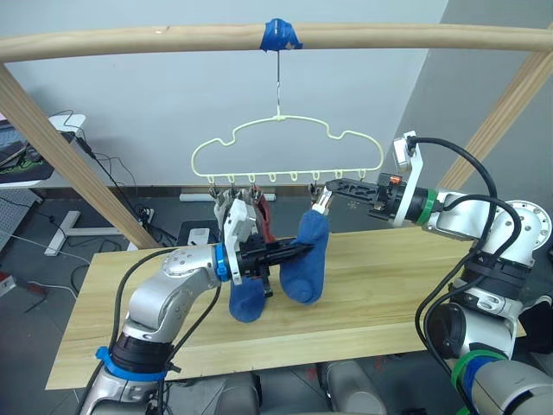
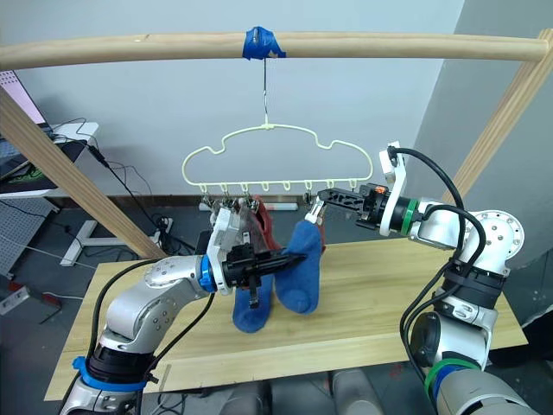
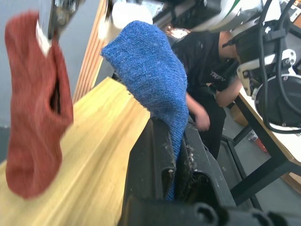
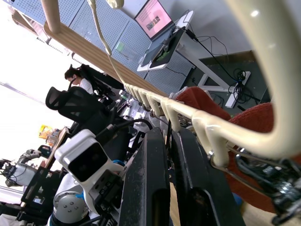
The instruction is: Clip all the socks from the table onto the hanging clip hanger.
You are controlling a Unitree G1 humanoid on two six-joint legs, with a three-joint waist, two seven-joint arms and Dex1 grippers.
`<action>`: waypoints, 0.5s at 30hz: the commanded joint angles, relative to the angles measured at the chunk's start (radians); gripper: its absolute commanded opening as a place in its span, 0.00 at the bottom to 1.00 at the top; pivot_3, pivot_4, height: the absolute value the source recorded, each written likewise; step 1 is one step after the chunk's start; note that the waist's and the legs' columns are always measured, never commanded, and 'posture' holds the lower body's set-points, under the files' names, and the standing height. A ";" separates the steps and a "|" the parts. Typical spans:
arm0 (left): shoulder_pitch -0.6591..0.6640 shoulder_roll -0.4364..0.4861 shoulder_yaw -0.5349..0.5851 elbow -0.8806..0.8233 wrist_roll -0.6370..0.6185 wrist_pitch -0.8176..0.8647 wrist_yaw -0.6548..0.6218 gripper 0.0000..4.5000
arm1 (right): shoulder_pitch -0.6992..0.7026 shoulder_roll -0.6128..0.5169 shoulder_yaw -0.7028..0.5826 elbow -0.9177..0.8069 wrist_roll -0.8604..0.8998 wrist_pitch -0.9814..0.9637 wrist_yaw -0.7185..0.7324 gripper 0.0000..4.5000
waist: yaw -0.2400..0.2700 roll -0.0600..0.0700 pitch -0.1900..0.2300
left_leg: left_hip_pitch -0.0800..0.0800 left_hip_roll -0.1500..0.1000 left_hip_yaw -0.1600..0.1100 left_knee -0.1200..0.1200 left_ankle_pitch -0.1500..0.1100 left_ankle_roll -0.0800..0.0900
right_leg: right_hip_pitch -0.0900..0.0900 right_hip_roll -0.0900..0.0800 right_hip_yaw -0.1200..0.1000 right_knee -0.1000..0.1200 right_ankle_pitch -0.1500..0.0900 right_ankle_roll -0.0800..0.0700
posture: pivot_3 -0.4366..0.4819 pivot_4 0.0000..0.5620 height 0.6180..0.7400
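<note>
A blue sock (image 1: 307, 259) is being clipped. It is clenched between the fingers of the left end effector (image 1: 298, 251) and held up over the counter (image 1: 389, 285), its top raised to a clip (image 1: 321, 201) on the hanger (image 1: 285, 147). The right end effector (image 1: 333, 188) is at that clip, its fingers close together on it. Red socks (image 1: 261, 216) are seen hanging. Next, the cuff is judged to need seating in the clip before either end effector is released.
</note>
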 commanded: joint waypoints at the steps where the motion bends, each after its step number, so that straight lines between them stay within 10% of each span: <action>1: -0.017 -0.010 -0.003 0.006 0.007 -0.020 -0.002 0.01 | -0.035 -0.002 -0.008 -0.026 0.048 -0.025 0.010 0.00 | -0.002 0.000 0.000 | 0.000 0.000 0.000 0.000 0.000 0.000 | 0.000 0.000 0.000 0.000 0.000 0.000 | 0.32 0.26 1.00; 15: -0.008 -0.002 -0.009 0.019 0.014 -0.016 -0.008 0.01 | -0.031 0.003 -0.008 -0.034 0.055 -0.020 0.006 0.00 | -0.004 0.000 0.000 | 0.000 0.000 0.000 0.000 0.000 0.000 | 0.000 0.000 0.000 0.000 0.000 0.000 | 0.32 0.26 1.00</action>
